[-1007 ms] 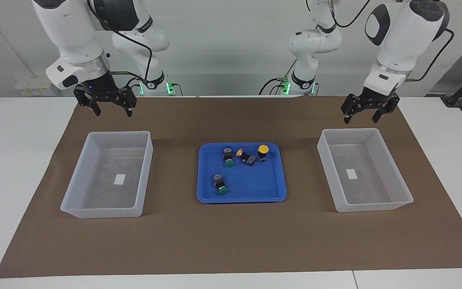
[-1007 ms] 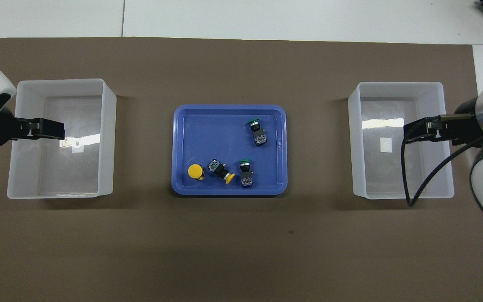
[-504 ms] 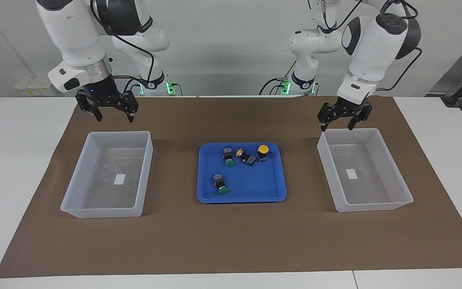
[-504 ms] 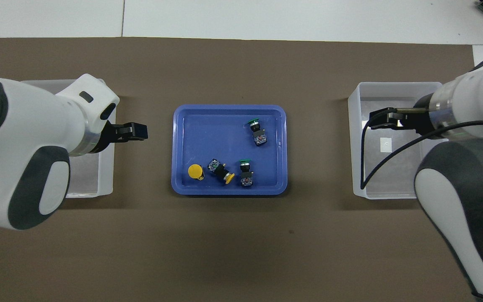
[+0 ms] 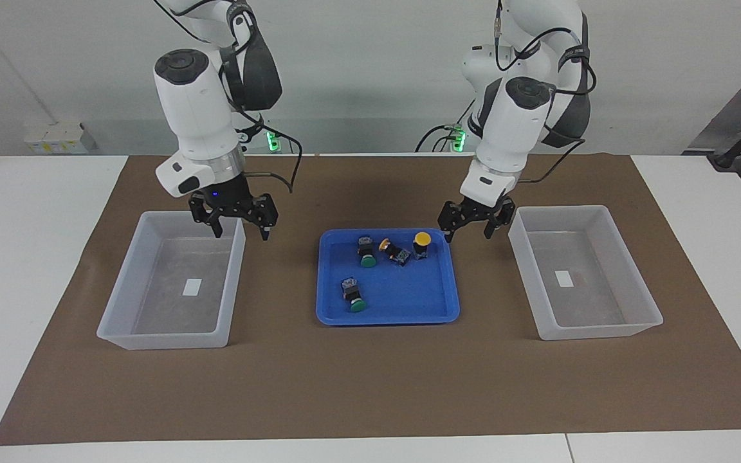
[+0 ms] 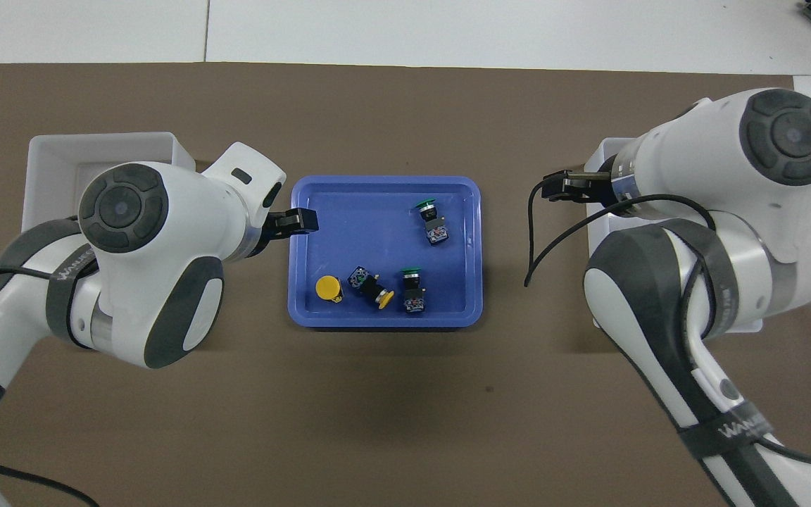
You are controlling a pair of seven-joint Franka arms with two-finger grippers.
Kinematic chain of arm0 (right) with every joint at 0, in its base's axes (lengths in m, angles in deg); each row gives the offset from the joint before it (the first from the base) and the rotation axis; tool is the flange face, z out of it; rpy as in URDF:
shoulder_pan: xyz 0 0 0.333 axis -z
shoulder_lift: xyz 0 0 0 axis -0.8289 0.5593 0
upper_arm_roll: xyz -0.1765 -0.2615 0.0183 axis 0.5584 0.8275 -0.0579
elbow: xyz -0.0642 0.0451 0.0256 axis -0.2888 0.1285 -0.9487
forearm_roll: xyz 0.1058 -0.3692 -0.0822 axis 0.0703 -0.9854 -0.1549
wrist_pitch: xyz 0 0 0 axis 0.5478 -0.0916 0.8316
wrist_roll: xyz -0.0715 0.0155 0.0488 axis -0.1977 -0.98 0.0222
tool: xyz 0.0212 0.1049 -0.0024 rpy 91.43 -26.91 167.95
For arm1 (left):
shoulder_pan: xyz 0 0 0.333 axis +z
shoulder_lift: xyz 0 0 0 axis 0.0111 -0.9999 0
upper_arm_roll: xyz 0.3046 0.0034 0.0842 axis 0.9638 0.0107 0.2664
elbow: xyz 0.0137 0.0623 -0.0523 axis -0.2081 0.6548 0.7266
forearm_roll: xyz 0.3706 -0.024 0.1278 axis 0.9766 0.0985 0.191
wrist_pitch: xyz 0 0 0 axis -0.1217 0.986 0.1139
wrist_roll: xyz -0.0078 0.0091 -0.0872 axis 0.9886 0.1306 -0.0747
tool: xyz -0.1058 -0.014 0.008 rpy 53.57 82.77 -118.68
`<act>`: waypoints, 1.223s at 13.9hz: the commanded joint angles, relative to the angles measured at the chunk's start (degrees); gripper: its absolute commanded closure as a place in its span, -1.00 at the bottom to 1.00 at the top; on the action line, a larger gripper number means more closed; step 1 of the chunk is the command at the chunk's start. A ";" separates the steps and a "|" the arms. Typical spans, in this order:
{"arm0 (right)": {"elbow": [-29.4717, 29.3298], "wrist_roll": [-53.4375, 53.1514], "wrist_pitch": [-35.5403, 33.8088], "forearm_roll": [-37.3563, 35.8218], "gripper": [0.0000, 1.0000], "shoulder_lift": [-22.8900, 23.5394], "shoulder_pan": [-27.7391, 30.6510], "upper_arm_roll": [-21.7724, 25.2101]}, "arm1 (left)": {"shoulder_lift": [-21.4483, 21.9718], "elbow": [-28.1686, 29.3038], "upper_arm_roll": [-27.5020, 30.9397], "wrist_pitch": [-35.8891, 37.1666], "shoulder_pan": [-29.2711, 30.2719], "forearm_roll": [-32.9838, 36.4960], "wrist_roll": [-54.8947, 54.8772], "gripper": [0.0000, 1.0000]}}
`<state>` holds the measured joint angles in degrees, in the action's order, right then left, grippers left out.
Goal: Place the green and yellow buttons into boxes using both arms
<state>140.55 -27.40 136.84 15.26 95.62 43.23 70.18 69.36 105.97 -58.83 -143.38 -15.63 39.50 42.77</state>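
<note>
A blank white label (image 5: 192, 287) is seen in each box (image 5: 171, 331); the four buttons (image 5: 422, 245) lie in the blue tray (image 5: 402, 302); the left gripper (image 5: 471, 222), spread and empty, is held over the tray's 2 o'clock corner; the right gripper (image 5: 235, 220), likewise spread and empty, is held over the box rim.

Translucent whitish plastic boxes (image 5: 171, 283); glossy blue plastic tray (image 5: 402, 299); matt brown paper-like mat (image 5: 370, 386); smooth white table (image 5: 23, 212).

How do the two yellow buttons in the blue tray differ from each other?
One yellow button stands upright with its cap on top; the other yellow button lies tipped on its side. The upright one sits nearer the left arm's end of the blue tray; the tipped one lies beside it, toward the middle. Both have dark blocky bodies.
</note>
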 commanded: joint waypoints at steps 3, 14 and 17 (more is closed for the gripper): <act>0.15 -3.40 7.22 -0.10 -1.00 4.94 -4.81 0.19 | 1.41 5.12 1.03 -3.05 -3.37 -0.61 3.96 -1.00; -0.03 -3.14 28.22 -9.83 -1.00 17.50 -11.67 0.10 | -3.95 9.52 1.21 -10.79 -7.86 -0.52 10.83 -0.95; 0.15 -3.31 30.18 -10.82 -1.00 19.80 -13.43 0.11 | -3.96 9.70 1.21 -11.32 -7.77 -0.52 10.74 -0.68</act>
<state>140.82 -29.94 165.76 5.92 114.59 30.58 70.20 64.87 114.53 -58.68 -153.22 -22.26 39.50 53.03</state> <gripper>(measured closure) 0.000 0.106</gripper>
